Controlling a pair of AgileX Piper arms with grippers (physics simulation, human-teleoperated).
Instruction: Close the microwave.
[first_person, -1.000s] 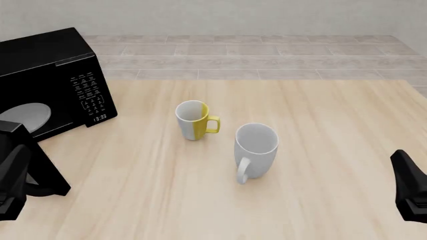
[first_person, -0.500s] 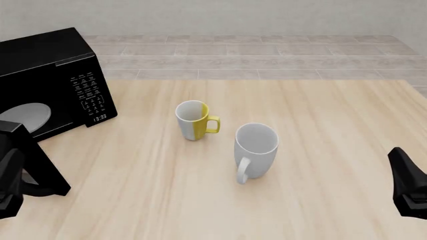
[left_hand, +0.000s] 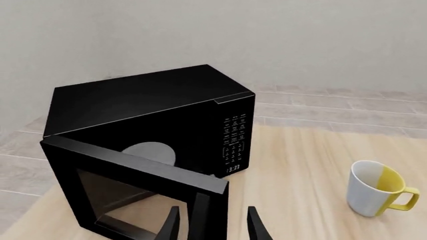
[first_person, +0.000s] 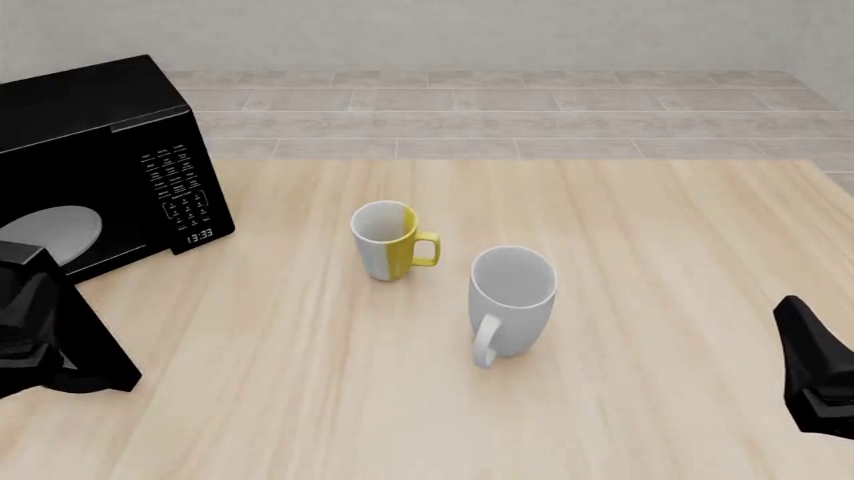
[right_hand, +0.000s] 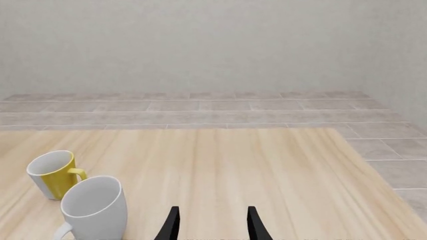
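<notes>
The glossy black microwave (first_person: 100, 140) stands at the table's far left, keypad and clock facing right. Its hinged door (first_person: 104, 358) is swung open toward me, and the grey turntable (first_person: 56, 230) shows inside. In the left wrist view the microwave (left_hand: 147, 105) fills the middle, and the door's free edge (left_hand: 200, 205) stands between my left fingers. My left gripper (left_hand: 212, 229) is open around that edge. In the front view it (first_person: 20, 325) merges with the dark door. My right gripper (right_hand: 211, 227) is open and empty, low at the front right (first_person: 814, 375).
A yellow-and-white mug (first_person: 390, 240) and a taller white mug (first_person: 507, 300) stand upright mid-table, right of the microwave. They also show in the right wrist view, yellow mug (right_hand: 52, 172) and white mug (right_hand: 93, 207). A tiled floor lies beyond the table's far edge.
My left gripper has risen and moved forward slightly along the open door. My right gripper has crept a little to the left. The door and the mugs have not moved.
</notes>
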